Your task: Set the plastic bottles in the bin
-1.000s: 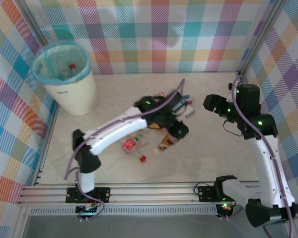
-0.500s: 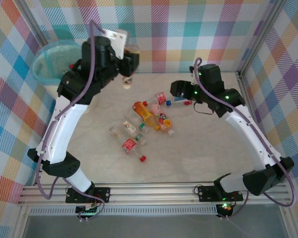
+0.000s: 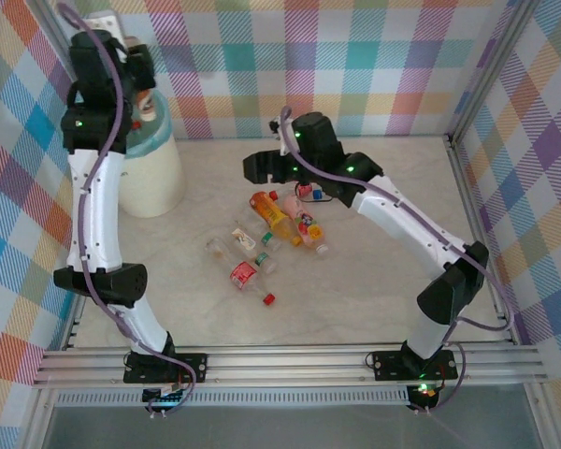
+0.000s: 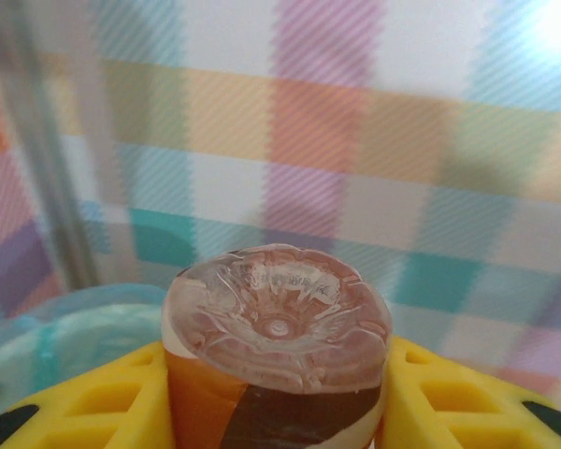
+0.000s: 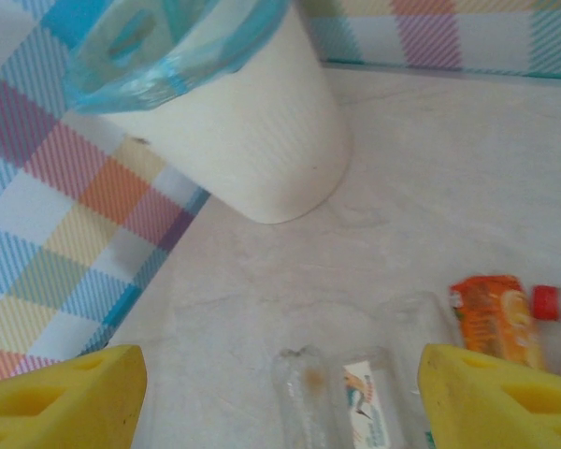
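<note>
My left gripper (image 3: 142, 94) is raised at the back left, over the bin (image 3: 157, 178), a cream-white bin with a teal liner. It is shut on a clear plastic bottle (image 4: 276, 318) with a brown and orange label, base towards the camera, between the yellow fingers (image 4: 93, 402). The liner's rim (image 4: 47, 332) lies just below it. Several plastic bottles lie in a pile mid-table, among them an orange one (image 3: 271, 213) and clear ones (image 3: 247, 275). My right gripper (image 3: 255, 168) hangs open over the pile's far left side. Below its fingers lie clear bottles (image 5: 309, 398) and the orange bottle (image 5: 491, 313).
Checked fabric walls (image 3: 355, 65) close the table on the back and both sides. A metal rail (image 3: 280, 360) runs along the near edge. In the right wrist view the bin (image 5: 262, 140) stands against the left wall, with bare tabletop (image 5: 383, 215) between it and the pile.
The left arm has lifted the brown-labelled bottle from the pile and swung it up and left to above the bin. The right arm has reached left over the pile.
</note>
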Controlling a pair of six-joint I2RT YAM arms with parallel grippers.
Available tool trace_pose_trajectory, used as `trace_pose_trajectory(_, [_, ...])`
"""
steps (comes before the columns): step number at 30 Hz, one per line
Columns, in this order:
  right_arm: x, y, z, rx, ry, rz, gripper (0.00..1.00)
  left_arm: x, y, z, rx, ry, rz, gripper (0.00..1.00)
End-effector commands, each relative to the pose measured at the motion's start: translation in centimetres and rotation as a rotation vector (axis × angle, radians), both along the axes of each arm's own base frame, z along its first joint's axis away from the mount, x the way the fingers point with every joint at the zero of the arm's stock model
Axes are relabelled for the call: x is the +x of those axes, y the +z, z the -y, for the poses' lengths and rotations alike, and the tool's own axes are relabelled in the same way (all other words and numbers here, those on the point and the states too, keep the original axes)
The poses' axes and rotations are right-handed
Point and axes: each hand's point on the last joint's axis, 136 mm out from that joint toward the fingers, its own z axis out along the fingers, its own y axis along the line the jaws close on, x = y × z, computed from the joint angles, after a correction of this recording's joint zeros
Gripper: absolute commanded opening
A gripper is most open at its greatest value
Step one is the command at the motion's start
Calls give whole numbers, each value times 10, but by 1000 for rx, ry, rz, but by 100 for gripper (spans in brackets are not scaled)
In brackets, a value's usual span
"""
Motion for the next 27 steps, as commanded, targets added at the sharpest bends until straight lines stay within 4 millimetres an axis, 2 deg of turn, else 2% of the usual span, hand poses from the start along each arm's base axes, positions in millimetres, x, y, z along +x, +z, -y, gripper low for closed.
trace_pose_trajectory(1, [-9,21,-26,70,100,69,77,9,23,-50,-57,112,128,43])
trace_pose_trajectory(3, [-16,18,-36,70,140,73,77,27,6,-73,-51,161,107,43])
trace_pose_trajectory(5, [-22,14,-45,63,176,79,77,48,-19,-88,-53,177,62,42])
trace_pose_trajectory(9, [-28,1,-52,52,207,62,78,86,-69,-93,-60,167,-26,42])
trace_pose_trajectory(13, [-29,-17,-54,33,211,26,78,113,-107,-90,-79,128,-86,42])
trace_pose_trajectory(18, [-33,-37,-49,-2,214,16,78,130,-143,-81,-85,66,-151,47])
trace_pose_trajectory(21, [-34,-46,-44,-20,202,15,78,134,-156,-75,-91,26,-174,52])
trace_pose_trajectory(24, [-33,-52,-40,-31,187,10,79,132,-163,-70,-100,2,-185,67])
trace_pose_trajectory(27, [-32,-54,-36,-45,167,4,79,128,-159,-69,-99,-2,-175,73])
